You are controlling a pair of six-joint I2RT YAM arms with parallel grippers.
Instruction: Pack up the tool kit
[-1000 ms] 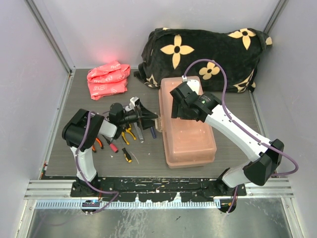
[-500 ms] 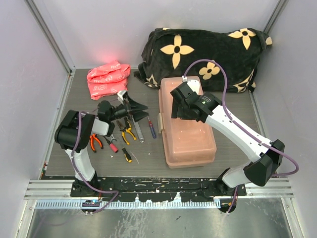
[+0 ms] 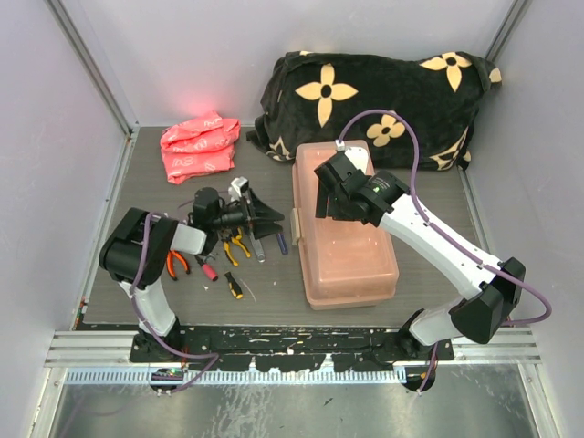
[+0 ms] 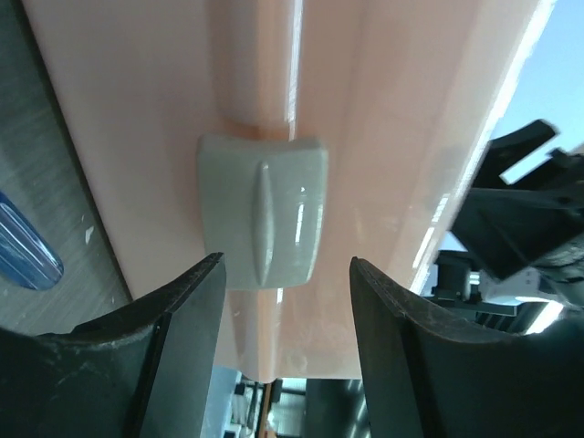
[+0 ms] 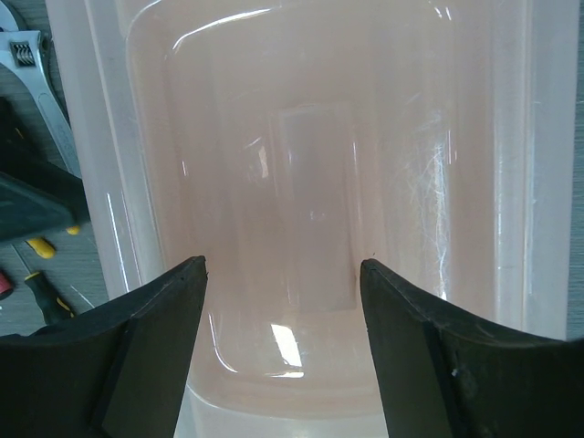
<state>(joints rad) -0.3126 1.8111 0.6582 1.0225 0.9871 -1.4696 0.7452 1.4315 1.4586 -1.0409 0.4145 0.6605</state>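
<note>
The tool kit box (image 3: 351, 242) is a pink translucent case, lid shut, lying in the middle of the table. My left gripper (image 3: 274, 217) is open and empty, pointing at the box's left side. In the left wrist view the grey latch (image 4: 263, 210) sits just beyond the open gripper (image 4: 285, 306). My right gripper (image 3: 327, 203) hovers over the box's far left part, open and empty. The right wrist view shows the lid (image 5: 319, 164) beneath the gripper (image 5: 283, 310). Loose tools lie left of the box: wrench (image 3: 246, 224), yellow-handled pliers (image 3: 239, 245), orange-handled pliers (image 3: 178, 263), blue screwdriver (image 3: 280, 241).
A small black-and-yellow screwdriver (image 3: 234, 285) and a red-handled tool (image 3: 208, 269) lie near the front left. A pink folded bag (image 3: 199, 146) lies at the back left. A black flowered cushion (image 3: 383, 100) lies behind the box. Grey walls close in both sides.
My left gripper drew back left from the box's side, then swung towards the latch again. The right arm and the box have not moved.
</note>
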